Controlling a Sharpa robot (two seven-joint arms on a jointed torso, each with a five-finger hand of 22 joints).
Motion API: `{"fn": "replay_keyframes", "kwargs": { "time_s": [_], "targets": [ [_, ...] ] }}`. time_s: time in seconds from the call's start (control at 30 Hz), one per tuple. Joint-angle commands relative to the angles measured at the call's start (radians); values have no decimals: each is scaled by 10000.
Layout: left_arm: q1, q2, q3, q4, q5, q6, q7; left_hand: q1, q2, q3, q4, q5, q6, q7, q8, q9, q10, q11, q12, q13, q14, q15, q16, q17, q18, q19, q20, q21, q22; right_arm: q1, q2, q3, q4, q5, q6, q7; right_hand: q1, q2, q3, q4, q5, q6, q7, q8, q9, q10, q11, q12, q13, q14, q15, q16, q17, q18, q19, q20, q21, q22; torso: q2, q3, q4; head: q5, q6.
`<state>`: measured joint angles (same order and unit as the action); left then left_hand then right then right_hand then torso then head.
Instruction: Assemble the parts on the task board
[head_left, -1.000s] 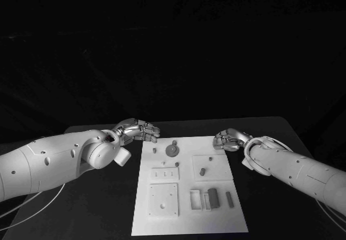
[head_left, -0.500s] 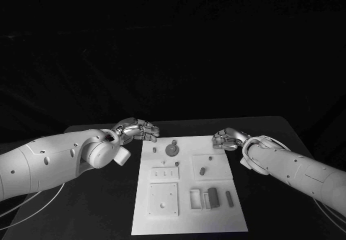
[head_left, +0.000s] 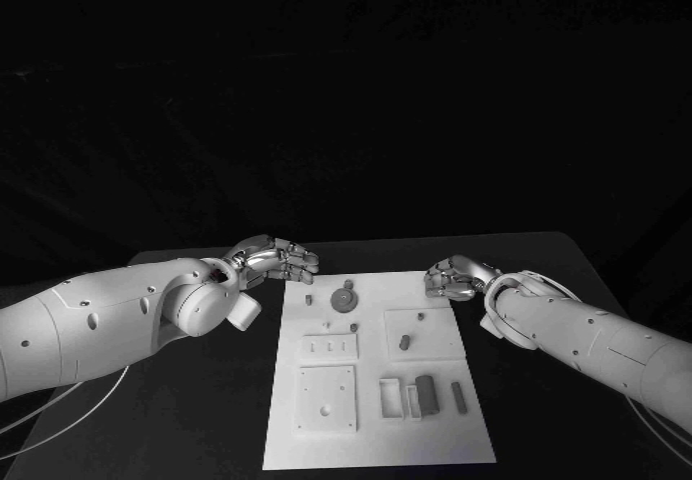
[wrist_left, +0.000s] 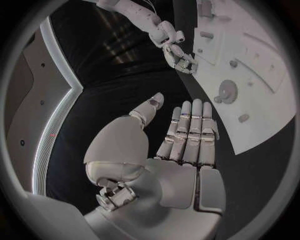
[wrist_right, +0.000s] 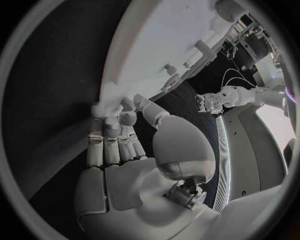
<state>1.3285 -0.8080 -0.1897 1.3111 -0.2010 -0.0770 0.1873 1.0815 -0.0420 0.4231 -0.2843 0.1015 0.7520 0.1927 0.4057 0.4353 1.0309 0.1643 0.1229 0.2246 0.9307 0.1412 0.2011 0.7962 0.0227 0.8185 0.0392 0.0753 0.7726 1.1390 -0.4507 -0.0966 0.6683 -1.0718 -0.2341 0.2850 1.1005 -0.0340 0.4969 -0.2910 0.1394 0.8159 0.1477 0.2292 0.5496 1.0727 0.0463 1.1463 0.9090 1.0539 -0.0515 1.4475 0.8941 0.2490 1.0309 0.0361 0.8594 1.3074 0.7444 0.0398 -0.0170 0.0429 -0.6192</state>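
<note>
— Where is the task board (head_left: 378, 400)?
— On the black surface (head_left: 555, 262), lying between the two, its far corners just beside each robot hand.
— And the left robot hand (head_left: 274, 262)?
— Empty, fingers straight and apart, off the board's far corner.
— The right robot hand (head_left: 454, 279)?
— Fingers curled, holding nothing, fingertips at the board's edge. A gear-shaped part (head_left: 343, 299) lies nearer the left one.

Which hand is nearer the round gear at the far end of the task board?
Left. The left hand hovers off the task board's far left corner, close beside the gear. The right hand sits at the far right edge, farther from it.
</note>
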Motion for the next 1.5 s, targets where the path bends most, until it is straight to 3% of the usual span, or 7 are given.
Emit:
{"fn": "replay_keyframes", "kwargs": {
  "time_s": [0.03,0.57,1.03,1.5],
  "targets": [
    [17,0,11,33,-16,1,52,-101,-21,22,-3,-37,-10,68,-69,15,49,23,-49,12,65,-11,-46,16,-50,-7,8,-26,13,-5,0,1,-18,-15,-72,-6,16,52,44,-12,-43,52,138,-31,-28,-41,13,33,-15,-25,-58,39,-16,128,11,-45,42,187,1,4,-8,-7,-11],
    [19,-3,11,36,-24,26,36,-105,-26,23,-4,-43,-12,67,-72,18,48,24,-56,16,59,-8,-53,18,-52,-15,11,-29,12,-5,-3,1,3,-31,-78,-1,255,-67,59,-27,-33,-13,170,-81,-54,-66,46,44,-33,-46,-23,47,-33,128,-24,-53,53,185,-1,5,-1,-26,-2],
    [19,-2,11,32,-27,8,40,-107,-27,24,-3,-51,-13,66,-74,21,49,25,-61,19,57,-7,-58,21,-53,-17,11,-29,13,-5,11,1,-2,-146,-52,-5,328,141,15,-20,27,700,-26,295,145,-51,-136,57,-73,-48,-166,71,-65,128,-45,-31,85,177,-3,1,3,-45,-8],
    [19,7,11,21,-27,25,43,-114,-27,23,-1,-60,-14,64,-76,24,49,25,-66,23,56,-6,-62,25,-54,-20,12,-29,13,-5,17,1,5,-145,-95,-18,267,173,-12,-16,42,820,-78,354,196,-45,-185,50,-85,-53,-213,72,-75,128,-49,-26,90,174,1,4,4,-58,-26]
  ]
}}
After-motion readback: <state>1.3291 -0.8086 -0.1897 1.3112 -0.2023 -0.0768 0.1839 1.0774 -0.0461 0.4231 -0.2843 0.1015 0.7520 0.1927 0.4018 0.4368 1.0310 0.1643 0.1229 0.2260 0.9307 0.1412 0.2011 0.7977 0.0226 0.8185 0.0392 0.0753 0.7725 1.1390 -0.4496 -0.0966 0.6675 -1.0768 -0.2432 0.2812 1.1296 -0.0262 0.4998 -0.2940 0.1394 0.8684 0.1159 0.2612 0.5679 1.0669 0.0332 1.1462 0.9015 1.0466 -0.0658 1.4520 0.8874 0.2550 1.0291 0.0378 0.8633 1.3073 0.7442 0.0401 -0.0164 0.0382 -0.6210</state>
